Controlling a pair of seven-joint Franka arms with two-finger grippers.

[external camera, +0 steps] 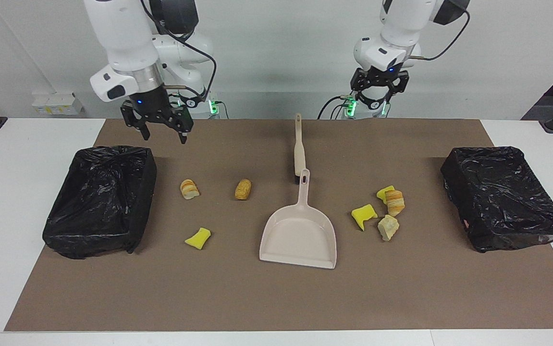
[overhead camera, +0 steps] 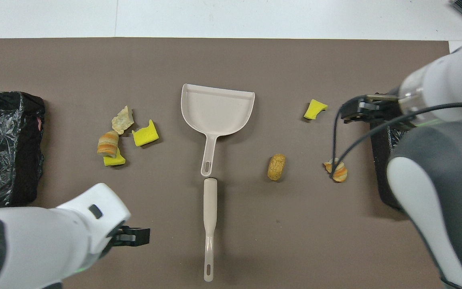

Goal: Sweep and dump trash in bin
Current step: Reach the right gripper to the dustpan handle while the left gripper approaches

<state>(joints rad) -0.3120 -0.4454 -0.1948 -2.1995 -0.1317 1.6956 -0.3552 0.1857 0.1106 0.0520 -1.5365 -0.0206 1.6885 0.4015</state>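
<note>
Up at the top of the facing view, the right gripper (external camera: 163,129) hangs at upper left over the brown mat's (external camera: 276,298) edge, fingers spread and holding nothing; the left gripper (external camera: 377,98) hangs at upper centre-right, jaws likewise apart and empty. Trash lies in two groups: a striped roll (external camera: 189,189), a corn cob (external camera: 242,189) and a yellow foam chunk (external camera: 198,238) at centre left, then two yellow chunks, a croissant piece (external camera: 394,202) and a pale crust (external camera: 387,227) at centre right. Between them sits the beige dustpan (external camera: 299,238), the brush (external camera: 298,146) above its handle. Black-lined bins (external camera: 101,202) stand at both sides.

Seen from overhead, the left gripper (overhead camera: 132,236) shows at lower left over bare mat, the right gripper (overhead camera: 355,110) at right beside a yellow chunk (overhead camera: 315,109). The clustered scraps (overhead camera: 128,134) lie left of the dustpan (overhead camera: 216,108).
</note>
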